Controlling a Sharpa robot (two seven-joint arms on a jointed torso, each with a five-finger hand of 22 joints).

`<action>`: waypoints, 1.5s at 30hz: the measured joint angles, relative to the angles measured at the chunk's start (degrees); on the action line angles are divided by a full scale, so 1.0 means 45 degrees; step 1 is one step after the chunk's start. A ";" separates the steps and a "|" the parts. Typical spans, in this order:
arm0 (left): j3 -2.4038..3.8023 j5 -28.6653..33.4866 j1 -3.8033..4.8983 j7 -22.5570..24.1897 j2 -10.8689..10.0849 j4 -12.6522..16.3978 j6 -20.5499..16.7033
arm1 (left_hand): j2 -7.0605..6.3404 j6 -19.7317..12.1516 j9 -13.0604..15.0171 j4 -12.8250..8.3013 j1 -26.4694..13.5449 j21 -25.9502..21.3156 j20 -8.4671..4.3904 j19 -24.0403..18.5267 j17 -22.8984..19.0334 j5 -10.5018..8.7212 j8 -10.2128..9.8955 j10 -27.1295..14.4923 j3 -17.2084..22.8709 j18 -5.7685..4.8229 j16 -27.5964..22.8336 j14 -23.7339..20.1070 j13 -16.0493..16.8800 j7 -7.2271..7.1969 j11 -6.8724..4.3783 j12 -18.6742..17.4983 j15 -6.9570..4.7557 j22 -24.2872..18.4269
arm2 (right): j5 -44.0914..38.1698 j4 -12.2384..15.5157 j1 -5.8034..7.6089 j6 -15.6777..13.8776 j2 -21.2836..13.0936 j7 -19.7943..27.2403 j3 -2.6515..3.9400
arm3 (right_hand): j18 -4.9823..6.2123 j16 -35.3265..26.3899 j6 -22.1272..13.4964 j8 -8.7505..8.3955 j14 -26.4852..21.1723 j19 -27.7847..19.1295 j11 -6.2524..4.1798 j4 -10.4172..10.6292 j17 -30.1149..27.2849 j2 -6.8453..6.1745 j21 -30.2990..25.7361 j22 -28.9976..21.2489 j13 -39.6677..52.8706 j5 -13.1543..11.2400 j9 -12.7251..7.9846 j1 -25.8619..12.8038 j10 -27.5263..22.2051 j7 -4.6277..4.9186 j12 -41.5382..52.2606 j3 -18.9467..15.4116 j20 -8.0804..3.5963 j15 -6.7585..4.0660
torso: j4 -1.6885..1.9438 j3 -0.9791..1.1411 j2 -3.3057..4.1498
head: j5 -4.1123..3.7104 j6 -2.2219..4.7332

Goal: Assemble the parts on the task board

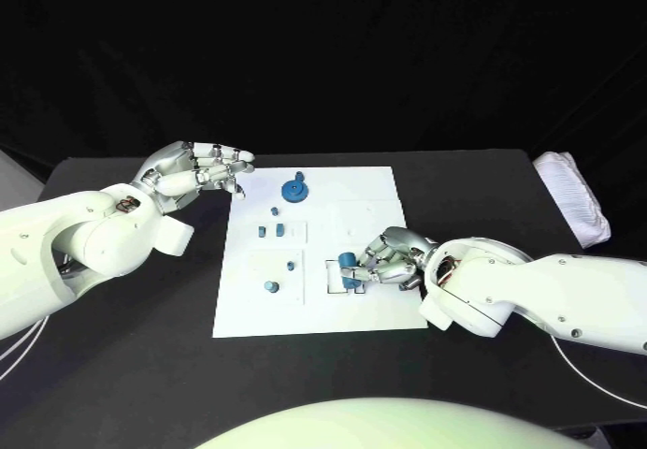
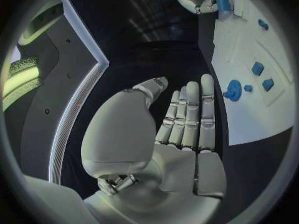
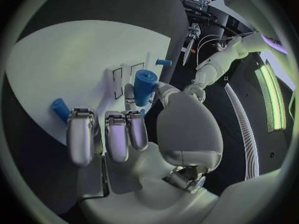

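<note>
Fingers of right hand (image 1: 388, 259) curl round a small blue plastic cylinder part (image 3: 144, 87), thumb on one side, fingertips (image 3: 138, 134) on the other, so it's held, not just touched. Part sits just above the black-outlined slot (image 3: 118, 82) on the flat white task board (image 1: 353, 192), near its right edge.

Step in hand, as I read it: seating that cylinder. Do it well by keeping it upright, lining it w/ the slot before pressing down, loosening grip only once it stands alone. Go slow; a tilt would jam it.

Left hand (image 1: 200, 168) hovers off the board's far left corner, fingers loosely bent together, holding nothing.

Hard to tell: cylinder's lower end and slot are hidden behind the fingers in head view, so can't say if it's already seated. Round blue knobbed part (image 1: 295, 190) and the small blue pieces (image 1: 272, 230) lie well apart from the fingers.
</note>
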 measured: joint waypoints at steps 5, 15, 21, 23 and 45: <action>0.0000 0.0000 0.0000 -0.0008 -0.0002 0.0004 0.0002 | 0.0000 0.0000 0.0000 -0.0001 0.0000 0.0000 0.0000 0.0000 0.0000 0.0000 0.0000 0.0000 0.0000 -0.0001 0.0000 0.0000 0.0000 0.0001 0.0000 0.0000 0.0000 0.0000 | -0.0160 -0.0071 0.0004 0.0296 0.0204 -0.0392 0.0000 | 0.0000 0.0000 0.0003 0.0154 0.0004 0.0000 0.0000 -0.0022 0.0000 0.0068 0.0000 0.0000 0.0000 -0.0036 0.0060 -0.0068 0.0000 -0.0002 0.0000 0.0044 0.0000 -0.0004 | 0.0006 0.0000 0.0001 | 0.0033 -0.0020; 0.0000 0.0001 0.0001 -0.0035 -0.0005 0.0004 0.0018 | 0.0000 0.0000 0.0000 -0.0001 0.0000 0.0000 0.0000 0.0000 0.0000 0.0000 0.0000 0.0000 0.0000 -0.0001 0.0000 0.0000 0.0002 0.0000 0.0000 0.0000 0.0000 -0.0013 | -0.0568 -0.0147 0.0011 0.0454 0.0470 -0.0809 0.0002 | 0.0001 0.0000 0.0016 0.0159 0.0047 0.0000 0.0002 -0.0277 0.0007 0.0018 0.0000 -0.0002 -0.0001 -0.0085 0.0064 -0.0120 -0.0001 -0.0015 0.0049 0.0311 0.0000 -0.0045 | 0.0006 0.0006 0.0000 | 0.0111 -0.0031; 0.0000 0.0001 0.0001 -0.0055 -0.0005 0.0004 0.0034 | 0.0000 0.0000 0.0000 0.0056 0.0000 0.0000 0.0000 0.0000 0.0000 0.0000 0.0000 -0.0046 -0.0013 -0.0001 0.0000 0.0000 0.0002 0.0000 -0.0046 -0.0001 0.0000 -0.0012 | -0.0834 -0.0208 0.0010 0.0325 0.0571 -0.0911 0.0002 | 0.0001 0.0050 0.0026 0.0158 0.0047 0.0000 0.0003 -0.0279 0.0010 0.0001 0.0023 -0.0003 -0.0001 -0.0110 0.0061 -0.0137 -0.0001 -0.0026 0.0048 0.0312 0.0001 -0.0044 | 0.0011 0.0015 0.0004 | 0.0089 -0.0004; 0.0000 0.0001 0.0001 -0.0061 -0.0006 0.0004 0.0038 | 0.0000 0.0000 0.0000 0.0070 0.0000 0.0000 0.0000 0.0000 0.0000 0.0000 0.0000 -0.0045 0.0001 0.0000 0.0000 0.0000 0.0002 0.0000 -0.0045 -0.0001 0.0000 -0.0012 | -0.0917 -0.0228 0.0010 0.0249 0.0593 -0.0925 0.0002 | 0.0001 0.0050 0.0028 0.0158 0.0047 0.0000 -0.0001 -0.0298 0.0010 0.0001 0.0054 -0.0003 -0.0001 -0.0111 0.0060 -0.0137 0.0003 -0.0028 0.0048 0.0332 0.0001 -0.0044 | 0.0011 0.0016 0.0010 | 0.0098 0.0002; 0.0000 0.0002 0.0001 -0.0157 -0.0024 0.0008 0.0088 | 0.0101 0.0000 -0.0012 0.0211 -0.0101 -0.0106 0.0000 0.0000 0.0000 0.0000 0.0000 -0.0094 -0.0037 0.0000 0.0000 0.0000 -0.0007 0.0000 0.0003 -0.0003 0.0000 -0.0073 | -0.1634 -0.0500 0.0103 0.0008 0.0815 -0.1016 0.0016 | 0.0000 0.0049 0.0446 0.0646 0.0000 -0.0001 -0.0111 -0.0229 0.0007 -0.0110 -0.0011 0.0006 -0.0001 -0.3089 0.0081 -0.1594 0.0113 -0.0532 -0.0052 -0.1727 0.0002 -0.0092 | -0.0009 0.0022 0.0011 | 0.0182 -0.0057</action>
